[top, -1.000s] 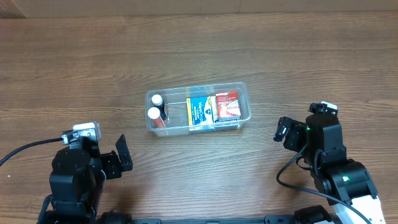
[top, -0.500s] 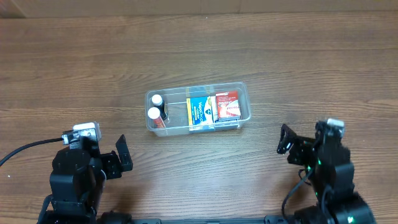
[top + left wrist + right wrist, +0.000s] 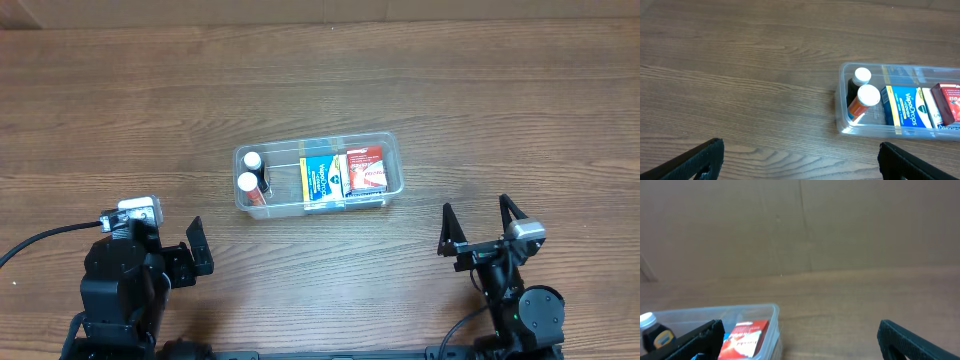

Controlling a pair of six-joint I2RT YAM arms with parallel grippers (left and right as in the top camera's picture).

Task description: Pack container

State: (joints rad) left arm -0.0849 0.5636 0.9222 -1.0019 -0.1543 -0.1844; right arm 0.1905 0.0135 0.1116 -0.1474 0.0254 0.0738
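The clear plastic container [image 3: 391, 150] sits mid-table. It holds two white-capped bottles [image 3: 248, 183], a blue box [image 3: 323, 177] and a red box [image 3: 366, 169]. It also shows in the left wrist view [image 3: 842, 102] and the right wrist view [image 3: 771, 314]. My left gripper [image 3: 196, 247] is open and empty, near the front left, apart from the container; its fingers frame bare wood [image 3: 800, 160]. My right gripper [image 3: 477, 226] is open and empty, near the front right, its fingers spread wide [image 3: 800, 337].
The wooden table [image 3: 500, 90] spreads on all sides of the container. A brown cardboard wall [image 3: 840, 225] stands behind the table's far edge. A black cable [image 3: 40, 240] runs from the left arm off the left edge.
My right arm has turned roughly in place, so its open fingers now point up the table. The left arm and the container have not moved.
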